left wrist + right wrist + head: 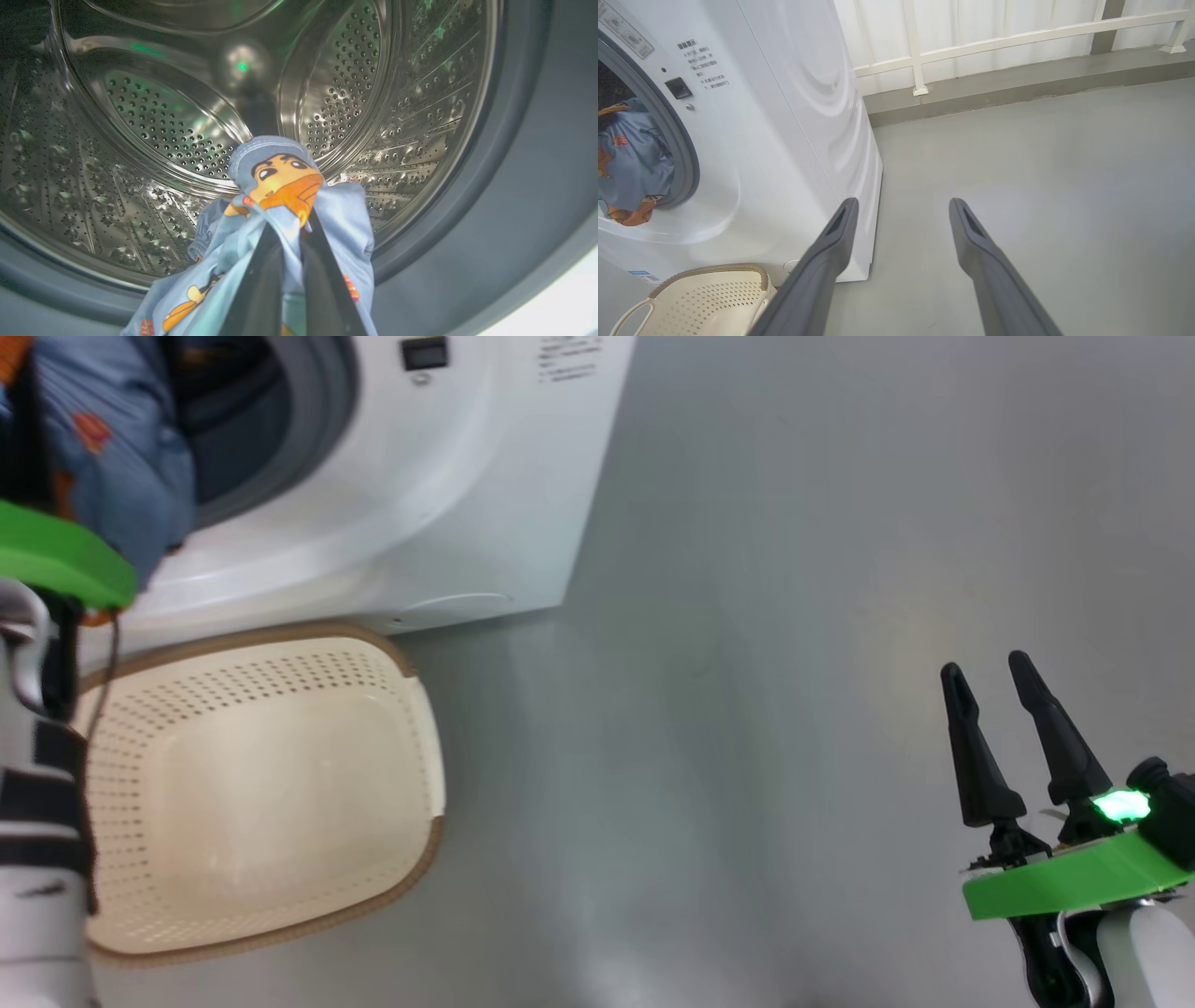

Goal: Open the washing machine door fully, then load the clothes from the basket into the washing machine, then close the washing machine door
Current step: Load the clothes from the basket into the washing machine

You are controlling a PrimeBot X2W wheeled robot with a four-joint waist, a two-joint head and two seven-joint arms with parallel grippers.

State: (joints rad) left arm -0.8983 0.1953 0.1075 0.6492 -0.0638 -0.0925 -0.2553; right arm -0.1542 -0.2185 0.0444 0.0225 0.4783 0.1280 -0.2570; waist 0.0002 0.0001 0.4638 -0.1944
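I'm clamping my L gripper [292, 219] tight on the clothes [289, 182], w/ the fingers [261, 280] nearly together and lt-blue fabric w/ an orange cartoon face bunching up over the tips. The gripper is pointing straight into the steel drum [154, 126] of the washing machine [420, 476]. The bundle is hanging at the mouth, its lower folds draping down in front of the grey gasket [514, 186]. Can't tell if the fabric is touching the drum wall. In the head view the same cloth is showing at top left against the opening, w/ my L arm's green wrist plate [56, 555] just below it. In the R wrist view the clothes are sitting inside the round opening. The basket [280, 803] is sitting on the grey floor [747, 709] right at the foot of the machine front, its brown rim near the base panel. My R gripper [985, 665] is hovering well apart from all that, over bare floor to the machine's right. Its fingers are spreading wide, gripping nothing. A white railing [971, 44] is running along the back wall behind the machine.
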